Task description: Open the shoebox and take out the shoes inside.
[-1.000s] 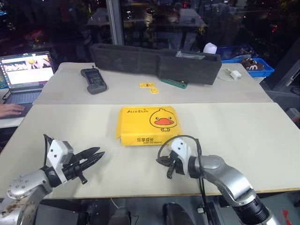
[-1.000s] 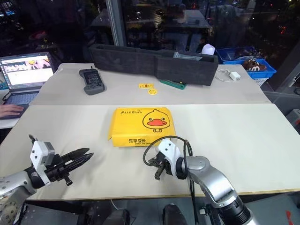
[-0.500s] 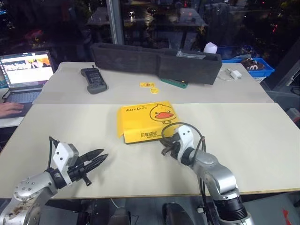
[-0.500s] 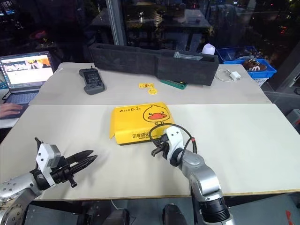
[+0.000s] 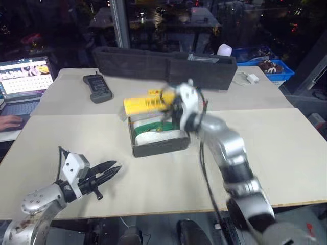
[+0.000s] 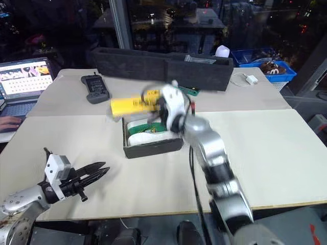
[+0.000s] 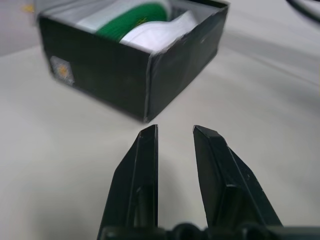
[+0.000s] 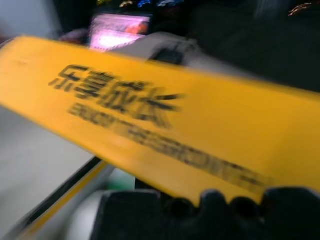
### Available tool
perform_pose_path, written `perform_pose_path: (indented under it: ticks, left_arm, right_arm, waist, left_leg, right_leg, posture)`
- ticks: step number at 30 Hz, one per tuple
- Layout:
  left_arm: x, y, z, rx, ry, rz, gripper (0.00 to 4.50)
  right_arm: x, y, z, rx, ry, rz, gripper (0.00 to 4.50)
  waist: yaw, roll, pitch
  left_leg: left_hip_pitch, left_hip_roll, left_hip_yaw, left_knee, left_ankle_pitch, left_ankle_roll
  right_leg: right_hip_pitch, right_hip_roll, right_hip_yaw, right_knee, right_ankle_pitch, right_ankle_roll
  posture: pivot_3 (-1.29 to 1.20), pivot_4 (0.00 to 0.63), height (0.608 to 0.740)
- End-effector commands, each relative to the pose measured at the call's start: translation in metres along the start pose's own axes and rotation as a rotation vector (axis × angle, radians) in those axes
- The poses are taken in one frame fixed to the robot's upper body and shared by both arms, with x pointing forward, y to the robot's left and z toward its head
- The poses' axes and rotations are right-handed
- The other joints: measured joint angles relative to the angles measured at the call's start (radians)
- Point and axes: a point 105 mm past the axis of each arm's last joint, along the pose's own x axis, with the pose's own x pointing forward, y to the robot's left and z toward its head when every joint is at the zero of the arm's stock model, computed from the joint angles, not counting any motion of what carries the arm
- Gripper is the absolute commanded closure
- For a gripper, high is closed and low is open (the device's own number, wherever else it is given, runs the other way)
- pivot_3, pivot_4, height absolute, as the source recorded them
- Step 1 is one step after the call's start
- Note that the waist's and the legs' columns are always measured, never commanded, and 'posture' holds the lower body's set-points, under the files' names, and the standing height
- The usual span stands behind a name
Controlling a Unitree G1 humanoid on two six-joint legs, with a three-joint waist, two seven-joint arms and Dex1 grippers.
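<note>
The shoebox point(image 5: 158, 145) stands open mid-table, with dark sides and a white interior. Its yellow lid point(image 5: 140, 105) is swung up over the far edge, and its printed front flap point(image 8: 165, 135) crosses the right wrist view. The green shoes point(image 5: 153, 130) with whitish soles lie inside the box. My right gripper point(image 5: 170, 107) is raised above the box against the lid's edge, shut; whether it pinches the lid I cannot tell. My left gripper point(image 5: 110, 168) hovers low at the near left, slightly open and empty, pointing at the box corner point(image 7: 147, 85).
A long black foam tray point(image 5: 163, 64) runs along the far side. A grey handheld device point(image 5: 95, 88) lies at the far left. A laptop point(image 5: 23, 81) with a person's hand point(image 5: 10, 121) sits at the left edge. Blue bins point(image 5: 268, 69) stand at the far right.
My right arm has swept up and away from me, taking the yellow lid from flat to raised. The box now stands open and the shoes show. The left gripper has stayed put.
</note>
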Motion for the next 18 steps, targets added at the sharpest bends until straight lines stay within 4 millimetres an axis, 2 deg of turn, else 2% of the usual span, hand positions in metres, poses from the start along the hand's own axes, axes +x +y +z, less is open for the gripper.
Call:
perform_pose_path:
  ticks: [1, 4, 6, 11, 14, 16, 18]
  left_arm:
    - [0.003, 0.002, 0.006, 0.033, -0.015, -0.012, 3.33]
    - [0.005, 0.003, 0.008, 0.036, -0.023, -0.007, 3.33]
    - [0.005, 0.003, 0.007, 0.033, -0.025, -0.003, 3.33]
    - [0.004, 0.001, 0.004, 0.022, -0.019, 0.000, 3.33]
    - [0.004, 0.001, 0.002, 0.014, -0.016, -0.003, 3.33]
    - [0.006, 0.001, 0.002, 0.015, -0.018, -0.002, 3.36]
    - [0.009, 0.002, 0.002, 0.017, -0.024, 0.001, 3.36]
  right_arm:
    - [0.016, 0.000, 0.048, -0.033, -0.174, 0.008, 4.50]
    - [0.021, 0.009, 0.046, -0.068, -0.166, 0.063, 4.50]
    - [0.018, 0.020, 0.034, -0.130, -0.125, 0.143, 4.50]
    - [-0.007, 0.055, 0.018, -0.302, -0.014, 0.471, 4.50]
    - [-0.017, 0.065, 0.009, -0.406, 0.063, 0.602, 4.50]
    - [-0.022, 0.070, -0.002, -0.470, 0.124, 0.684, 3.95]
    - [-0.029, 0.070, -0.022, -0.567, 0.212, 0.759, 3.41]
  waist:
    - [0.001, 0.000, 0.000]
    - [0.001, 0.000, 0.000]
    - [0.001, 0.000, 0.000]
    - [0.001, 0.001, 0.000]
    - [-0.001, 0.002, 0.001]
    - [-0.003, 0.002, 0.001]
    - [-0.002, 0.002, 0.001]
  left_leg:
    - [0.000, 0.000, 0.000, -0.002, 0.000, 0.001]
    - [0.000, 0.000, 0.000, -0.007, -0.001, 0.001]
    - [0.000, -0.001, 0.000, -0.009, -0.001, 0.002]
    - [-0.008, -0.002, 0.000, -0.008, -0.001, 0.002]
    - [-0.011, -0.002, 0.000, -0.006, -0.001, 0.002]
    - [-0.008, -0.001, 0.000, -0.006, -0.001, 0.002]
    - [-0.006, 0.000, 0.000, -0.006, -0.001, 0.002]
  right_leg:
    - [0.000, 0.000, 0.000, 0.000, -0.001, -0.001]
    - [-0.001, -0.001, 0.000, -0.001, 0.000, -0.005]
    - [-0.002, -0.001, 0.000, -0.001, 0.000, -0.006]
    - [-0.011, -0.002, 0.000, 0.001, 0.001, -0.007]
    - [-0.014, -0.002, 0.000, 0.004, 0.001, -0.007]
    - [-0.013, -0.001, 0.000, 0.005, 0.001, -0.007]
    - [-0.011, 0.000, 0.000, 0.005, -0.001, -0.004]
  posture:
    - [0.00, 0.150, 0.715]
    - [0.00, 0.150, 0.715]
    - [0.00, 0.150, 0.715]
    - [0.00, 0.150, 0.715]
    - [0.00, 0.150, 0.715]
    - [0.00, 0.150, 0.715]
    - [0.00, 0.150, 0.715]
